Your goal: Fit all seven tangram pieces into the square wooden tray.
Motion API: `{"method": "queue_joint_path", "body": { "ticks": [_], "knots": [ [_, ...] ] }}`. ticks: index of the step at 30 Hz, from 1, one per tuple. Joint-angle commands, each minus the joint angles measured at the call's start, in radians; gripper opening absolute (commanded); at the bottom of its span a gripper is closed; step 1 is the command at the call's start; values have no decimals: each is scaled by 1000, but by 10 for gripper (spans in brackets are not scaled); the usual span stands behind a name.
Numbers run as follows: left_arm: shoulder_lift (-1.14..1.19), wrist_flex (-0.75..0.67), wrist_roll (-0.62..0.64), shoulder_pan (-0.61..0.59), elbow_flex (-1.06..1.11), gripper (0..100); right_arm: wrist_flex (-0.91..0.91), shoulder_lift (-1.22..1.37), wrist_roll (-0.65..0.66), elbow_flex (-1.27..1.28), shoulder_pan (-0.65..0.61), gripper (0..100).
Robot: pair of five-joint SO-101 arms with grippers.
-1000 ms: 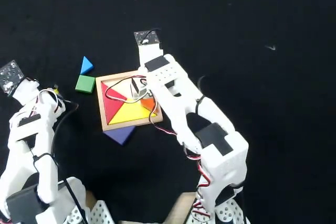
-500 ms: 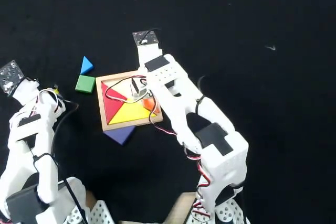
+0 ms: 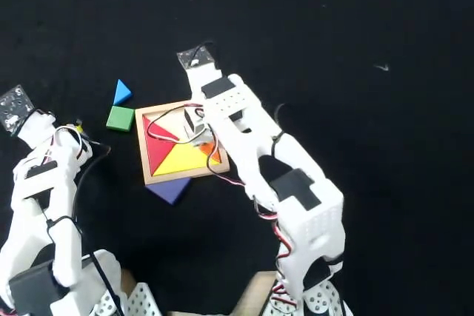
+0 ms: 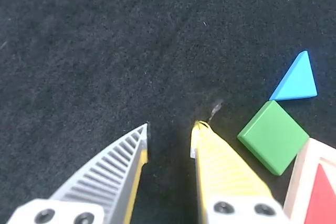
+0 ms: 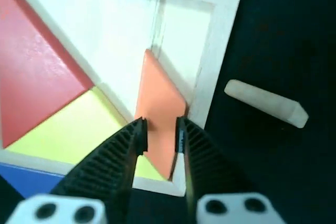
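Square wooden tray (image 5: 223, 51), glossy red triangle (image 5: 37, 77)

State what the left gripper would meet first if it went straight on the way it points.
Probably only the black cloth: the left gripper points past the green square and blue triangle, which lie aside.

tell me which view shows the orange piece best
The right wrist view: the orange piece sits close up in the middle, between the right end effector's tips, against the side rim of the wooden tray. The high view gives a small bit of orange at the arm's edge, the rest covered.
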Motion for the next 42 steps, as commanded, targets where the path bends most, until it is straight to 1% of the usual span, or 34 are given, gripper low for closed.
{"method": "queue_joint_path", "body": {
  "ticks": [1, 4, 9, 13, 15, 20, 22, 25, 28, 30, 34, 39, 42],
  "knots": [
    [-14, -20, -6, 10, -10, 145, 14, 30, 12, -48, -15, 85],
    [-14, -20, -6, 10, -12, 145, 37, 19, 12, -54, -20, 83],
    [-14, -20, -6, 10, -12, 145, 91, -104, 17, -67, -21, 82],
    [-14, -20, -6, 10, -12, 145, 75, -216, 26, -4, 32, 85],
    [-14, -20, -6, 12, -12, 145, 49, -254, 98, 28, 71, 85],
    [-14, -20, -6, 12, -10, 145, -43, -292, 345, 93, 193, 86],
    [-14, -20, -6, 12, -10, 145, -112, -288, 397, 122, 249, 86],
    [-14, -20, -6, 12, -10, 145, -201, -257, 416, 153, 293, 100],
    [-14, -20, -6, 12, -10, 145, -213, -211, 428, 153, 293, 201],
    [-14, -20, -6, 12, -10, 145, -212, -194, 471, 153, 281, 260],
    [-14, -20, -6, 12, -12, 145, -175, -193, 585, 153, 252, 243],
    [-14, -18, -6, 12, -12, 145, -129, -182, 818, 136, 219, 216],
    [-14, -18, -6, 12, -12, 145, -117, -180, 885, 130, 206, 215]
  ]
}}
